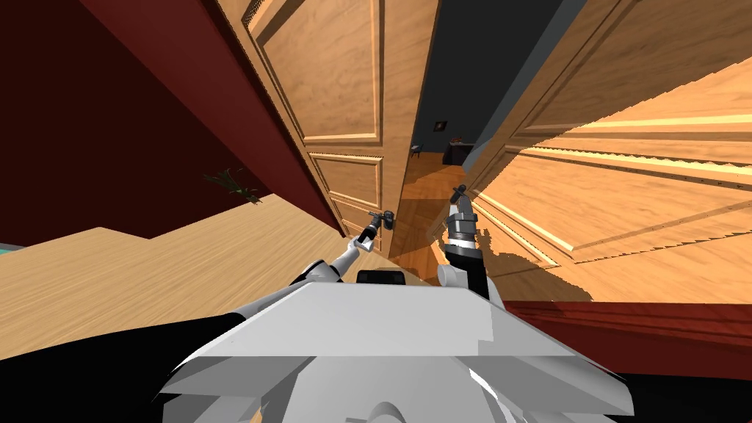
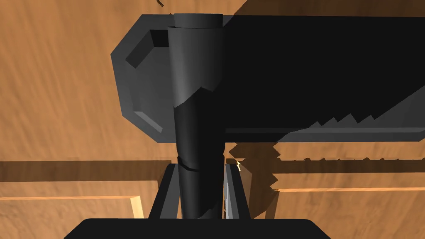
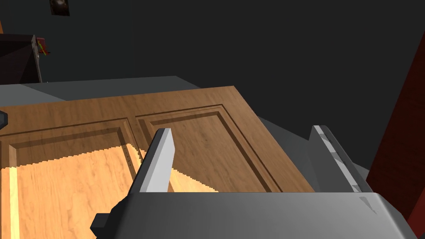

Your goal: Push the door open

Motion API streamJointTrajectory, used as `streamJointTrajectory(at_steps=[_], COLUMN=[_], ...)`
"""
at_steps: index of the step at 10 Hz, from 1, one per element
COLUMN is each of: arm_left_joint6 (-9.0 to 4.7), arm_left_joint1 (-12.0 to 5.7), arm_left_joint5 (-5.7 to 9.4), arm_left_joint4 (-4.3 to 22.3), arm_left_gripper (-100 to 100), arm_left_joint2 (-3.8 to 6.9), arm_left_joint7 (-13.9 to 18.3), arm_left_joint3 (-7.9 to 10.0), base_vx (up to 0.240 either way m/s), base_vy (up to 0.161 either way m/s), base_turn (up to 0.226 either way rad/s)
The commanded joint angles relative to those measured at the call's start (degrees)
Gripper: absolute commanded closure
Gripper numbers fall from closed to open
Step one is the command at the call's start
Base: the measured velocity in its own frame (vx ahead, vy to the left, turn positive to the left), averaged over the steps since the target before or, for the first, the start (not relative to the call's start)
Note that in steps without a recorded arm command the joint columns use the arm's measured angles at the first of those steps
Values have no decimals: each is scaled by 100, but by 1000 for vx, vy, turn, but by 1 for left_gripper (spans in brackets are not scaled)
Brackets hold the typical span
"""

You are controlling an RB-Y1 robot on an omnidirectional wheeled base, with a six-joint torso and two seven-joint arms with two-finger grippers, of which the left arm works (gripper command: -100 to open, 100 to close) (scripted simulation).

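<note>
A wooden double door stands partly ajar. Its left leaf (image 1: pixel 345 88) carries a dark lever handle (image 1: pixel 388 217) on a grey backplate (image 2: pixel 137 83). My left gripper (image 1: pixel 376 220) is at that handle; in the left wrist view the lever (image 2: pixel 195 103) runs between the fingers (image 2: pixel 230 186), and the gripper (image 2: pixel 200 166) is shut on it. My right gripper (image 1: pixel 459 194) is raised by the right leaf (image 1: pixel 624 198), open with nothing between its fingers (image 3: pixel 159 162). The panelled wooden leaf (image 3: pixel 199 137) lies just beyond that gripper (image 3: pixel 245 157).
Through the gap between the leaves I see a wood floor (image 1: pixel 415 205) and dark furniture (image 1: pixel 457 153) against dark grey walls. Dark red walls (image 1: pixel 110 110) flank the doorway. A small plant (image 1: pixel 235 183) stands at the left wall.
</note>
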Motion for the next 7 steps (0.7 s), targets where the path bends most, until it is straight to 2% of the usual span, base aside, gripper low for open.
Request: streamJointTrajectory(at_steps=[1, 4, 6, 7], arm_left_joint6=[-80, -90, -102, -102], arm_left_joint1=[-93, -106, -122, -122], arm_left_joint5=[13, 28, 44, 44], arm_left_joint4=[74, 117, 167, 167], arm_left_gripper=[100, 100, 100, 100], arm_left_joint2=[63, 135, 199, 199], arm_left_joint7=[-30, -67, -110, -110], arm_left_joint3=[146, 312, 503, 503], base_vx=[134, 152, 147, 101], base_vy=[-153, -162, -171, -145], base_turn=[59, 55, 61, 54])
